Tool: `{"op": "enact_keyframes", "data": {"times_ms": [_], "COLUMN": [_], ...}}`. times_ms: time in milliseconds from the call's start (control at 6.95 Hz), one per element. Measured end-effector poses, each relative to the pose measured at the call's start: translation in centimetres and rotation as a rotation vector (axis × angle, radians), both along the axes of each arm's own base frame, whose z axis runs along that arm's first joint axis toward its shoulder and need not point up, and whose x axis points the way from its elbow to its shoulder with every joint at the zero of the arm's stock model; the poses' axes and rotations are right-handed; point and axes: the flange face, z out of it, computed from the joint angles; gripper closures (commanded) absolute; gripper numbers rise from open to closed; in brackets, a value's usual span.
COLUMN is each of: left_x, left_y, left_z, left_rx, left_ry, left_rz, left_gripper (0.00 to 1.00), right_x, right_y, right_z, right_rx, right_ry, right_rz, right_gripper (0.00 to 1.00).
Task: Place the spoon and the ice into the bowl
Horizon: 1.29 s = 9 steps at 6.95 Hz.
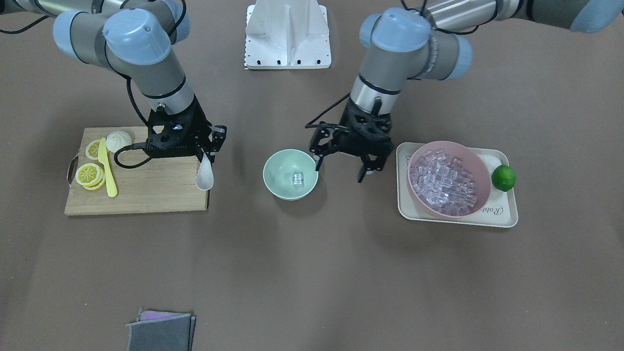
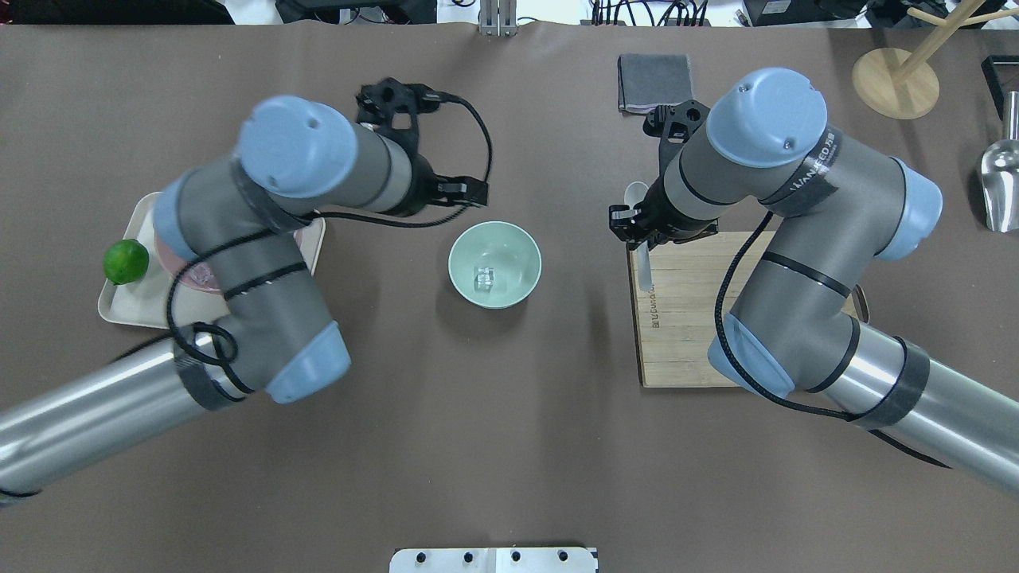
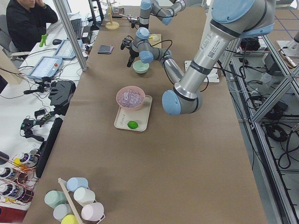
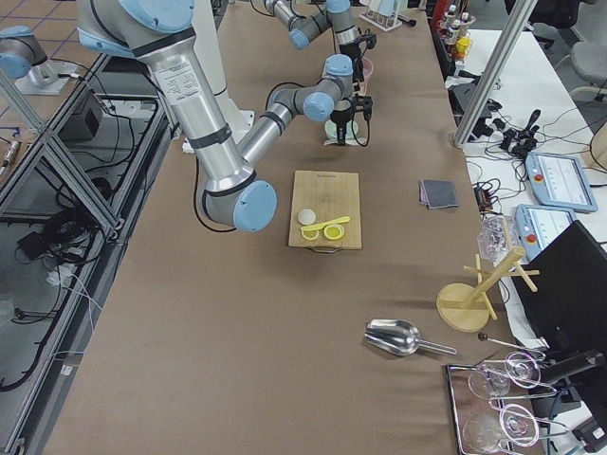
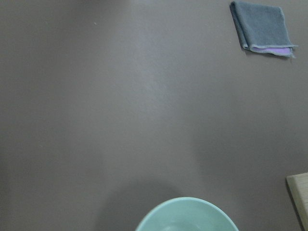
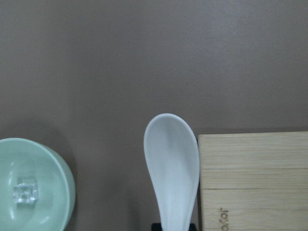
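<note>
The right pincer pinches the spoon by its handle, over the edge of the board. The left pincer is spread, just beside the bowl, which holds one ice cube. Other ice fills the pink bowl.

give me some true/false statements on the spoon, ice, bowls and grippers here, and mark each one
1. The right gripper holds the spoon by its handle. True.
2. The mint bowl is empty. False: an ice cube lies in it.
3. The lime is inside the pink bowl. False: it sits on the tray, beside that bowl.
4. The left gripper has its fingers apart and holds nothing. True.
5. The yellow knife lies on the cutting board. True.
</note>
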Motion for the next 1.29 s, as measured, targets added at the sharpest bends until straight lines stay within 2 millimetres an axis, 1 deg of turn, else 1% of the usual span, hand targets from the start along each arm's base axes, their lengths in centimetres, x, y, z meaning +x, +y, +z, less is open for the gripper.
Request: {"op": "enact_keyframes", "data": {"times_ms": [144,431,575,719,863,1007,1294], "left_x": [-5.8,-18.1,-23.7,-27.6,-30.2,-31.4,-32.0], "left_y": [-2.1,-6.3,-7.6,-8.3,-8.7,-8.9,-8.9], "left_z": [2.5,7.9,10.3,12.4,13.6,14.2,14.8], "left_rx": [0.058,0.094,0.116,0.113,0.102,0.095,0.086], "left_ry": [-0.065,-0.136,-0.165,-0.179,-0.185,-0.187,-0.185], "left_rz": [0.017,0.047,0.06,0.057,0.042,0.033,0.031], "left_gripper": [0.02,0.02,0.02,0.02,0.02,0.02,0.02], "right_x": [-1.5,-6.0,-8.7,-11.4,-13.9,-15.3,-16.3], "right_y": [0.3,0.2,0.2,0.0,-0.2,-0.2,-0.1], "right_z": [-1.7,-5.6,-7.2,-8.4,-9.2,-9.6,-9.1], "right_rx": [-0.004,-0.042,-0.058,-0.075,-0.089,-0.097,-0.107], "right_ry": [-0.015,-0.035,-0.034,-0.022,-0.005,0.006,0.021], "right_rz": [-0.002,0.004,0.006,0.009,0.005,-0.001,-0.009], "right_gripper": [1.0,1.0,1.0,1.0,1.0,0.02,0.0]}}
